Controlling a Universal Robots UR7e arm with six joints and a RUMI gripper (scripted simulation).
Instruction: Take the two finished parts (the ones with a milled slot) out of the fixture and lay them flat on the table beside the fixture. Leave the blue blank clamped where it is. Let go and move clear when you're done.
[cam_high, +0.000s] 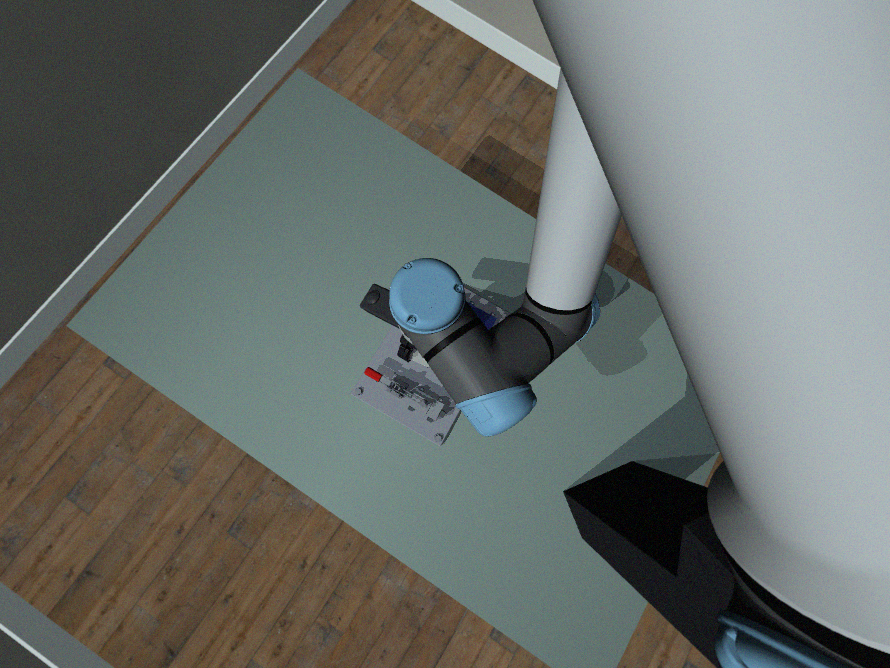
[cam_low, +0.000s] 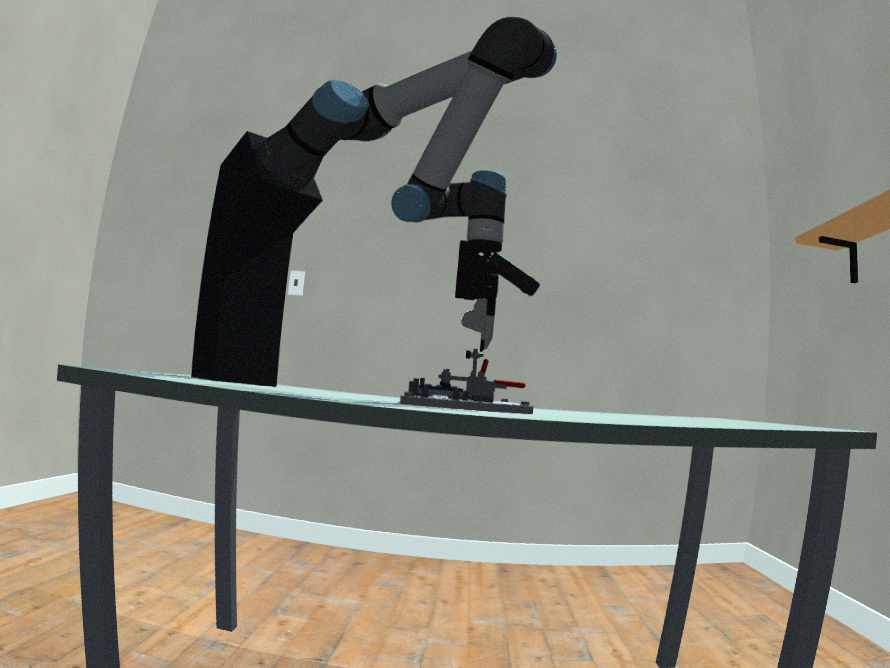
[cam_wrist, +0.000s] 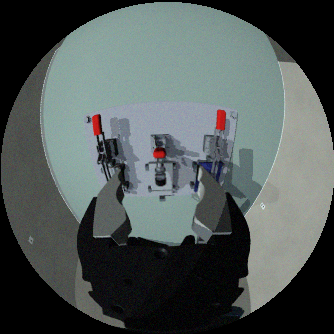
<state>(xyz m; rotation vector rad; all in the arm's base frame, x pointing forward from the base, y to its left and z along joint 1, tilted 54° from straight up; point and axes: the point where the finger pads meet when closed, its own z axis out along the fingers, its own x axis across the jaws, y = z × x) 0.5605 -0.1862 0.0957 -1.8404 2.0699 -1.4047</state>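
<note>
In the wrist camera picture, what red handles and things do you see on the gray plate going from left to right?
Left red clamp handle → middle red knob → blue blank → right red clamp handle, all on the fixture plate.

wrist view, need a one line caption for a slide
Open gripper hovering above the fixture plate, its three red-handled clamps and the blue blank in view below.

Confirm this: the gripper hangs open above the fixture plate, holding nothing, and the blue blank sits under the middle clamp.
Wrong on one point. In the wrist view the blue blank sits at the right-hand clamp station, below the right red handle, not under the middle clamp. The rest holds: the gripper hangs open above the fixture plate, holding nothing.
</note>
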